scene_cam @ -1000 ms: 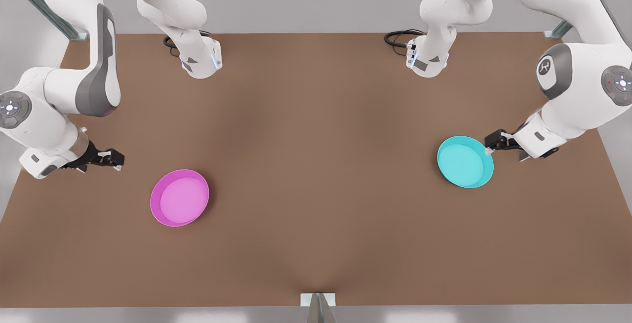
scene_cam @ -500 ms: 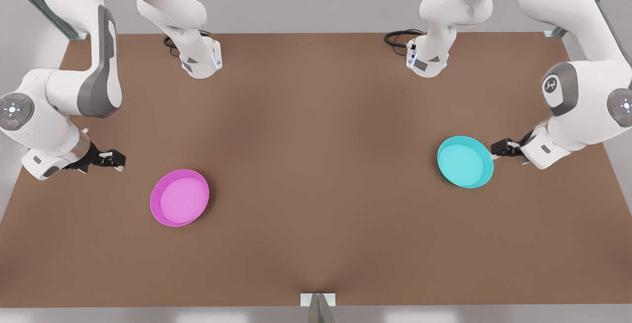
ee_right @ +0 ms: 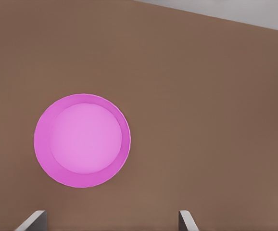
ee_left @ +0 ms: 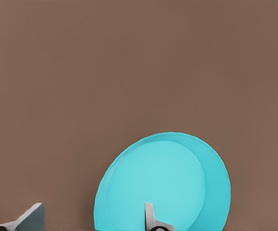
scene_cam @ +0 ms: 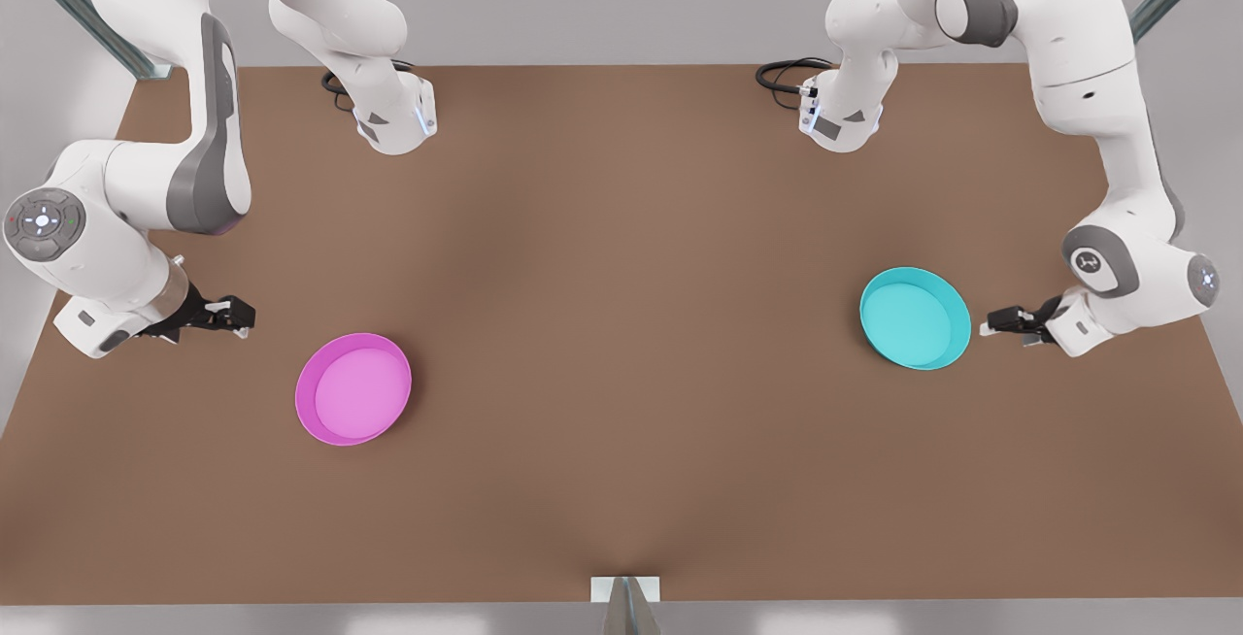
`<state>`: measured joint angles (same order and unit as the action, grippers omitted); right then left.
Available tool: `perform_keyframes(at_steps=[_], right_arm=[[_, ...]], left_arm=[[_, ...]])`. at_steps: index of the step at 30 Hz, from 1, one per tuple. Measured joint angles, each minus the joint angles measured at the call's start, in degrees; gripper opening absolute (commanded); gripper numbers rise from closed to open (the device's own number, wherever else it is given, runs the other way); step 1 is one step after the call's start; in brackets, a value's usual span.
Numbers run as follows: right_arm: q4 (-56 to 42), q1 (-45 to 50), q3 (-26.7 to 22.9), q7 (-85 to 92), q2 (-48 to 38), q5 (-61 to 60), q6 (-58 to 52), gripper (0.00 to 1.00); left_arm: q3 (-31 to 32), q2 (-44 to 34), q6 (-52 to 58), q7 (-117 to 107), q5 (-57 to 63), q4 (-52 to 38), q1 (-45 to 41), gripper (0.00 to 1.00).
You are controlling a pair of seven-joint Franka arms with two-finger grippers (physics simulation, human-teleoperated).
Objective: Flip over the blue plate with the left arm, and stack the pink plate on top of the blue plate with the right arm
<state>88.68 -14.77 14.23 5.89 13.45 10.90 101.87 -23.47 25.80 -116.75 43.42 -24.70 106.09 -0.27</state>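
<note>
Both grippers spread, holding nothing
Left gripper (scene_cam: 992, 327) sits just beside the blue plate (scene_cam: 915, 317); right gripper (scene_cam: 243, 316) waits near the pink plate (scene_cam: 353, 388)

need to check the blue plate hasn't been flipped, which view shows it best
The front view: the whole blue plate lies open side up on the table, the left claw just beside its rim. The left wrist view crops its near edge behind a fingertip.
</note>
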Motion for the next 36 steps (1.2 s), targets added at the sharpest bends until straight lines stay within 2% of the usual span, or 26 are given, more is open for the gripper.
perform_keyframes(at_steps=[3,5,6,12,17,23,24,25,26,31,33,36], right_arm=[[-0.1,0.0,0.0,0.0,-0.1,0.0,-0.1,1.00],[0.0,0.0,0.0,0.0,0.0,0.0,0.0,1.00],[0.0,0.0,0.0,0.0,0.0,0.0,0.1,1.00],[0.0,0.0,0.0,0.0,0.3,0.0,0.2,1.00],[0.0,0.0,0.0,0.0,0.4,0.0,0.2,1.00],[-0.1,0.1,0.1,0.0,0.2,0.0,-0.3,1.00],[-0.1,0.1,0.0,0.0,0.2,0.0,-0.2,1.00],[-0.1,0.0,0.0,0.0,0.3,0.0,-0.2,1.00],[0.0,0.0,0.1,0.0,0.4,0.0,-0.1,1.00],[0.0,0.0,0.1,0.0,0.4,0.0,-0.1,1.00],[0.0,0.0,0.1,0.0,0.4,0.0,-0.1,1.00],[0.0,0.0,0.0,0.0,0.4,0.0,-0.1,1.00]], left_arm=[[0.0,2.6,0.9,0.3,-4.2,-0.1,1.7,1.00],[0.0,7.6,9.1,1.4,-7.6,-7.0,5.2,1.00],[0.0,8.8,10.1,1.5,-9.4,-7.5,6.0,1.00],[0.0,12.1,10.2,4.1,-16.4,-6.7,6.5,1.00],[0.7,12.5,9.3,5.5,-18.0,-3.1,6.4,1.00],[0.7,12.6,9.8,5.5,-17.9,-2.9,6.0,0.98],[0.7,12.4,10.0,5.5,-17.7,-2.9,6.0,0.94],[0.7,12.4,9.9,5.6,-17.3,-2.9,6.0,0.84],[0.7,12.4,9.4,5.6,-16.9,-2.9,6.0,0.71],[0.7,12.7,6.1,5.5,-14.8,-3.4,5.9,0.43],[0.7,12.8,4.3,5.5,-13.4,-3.4,5.9,0.42],[1.1,12.6,5.5,5.7,-11.8,-3.0,5.8,0.35]])
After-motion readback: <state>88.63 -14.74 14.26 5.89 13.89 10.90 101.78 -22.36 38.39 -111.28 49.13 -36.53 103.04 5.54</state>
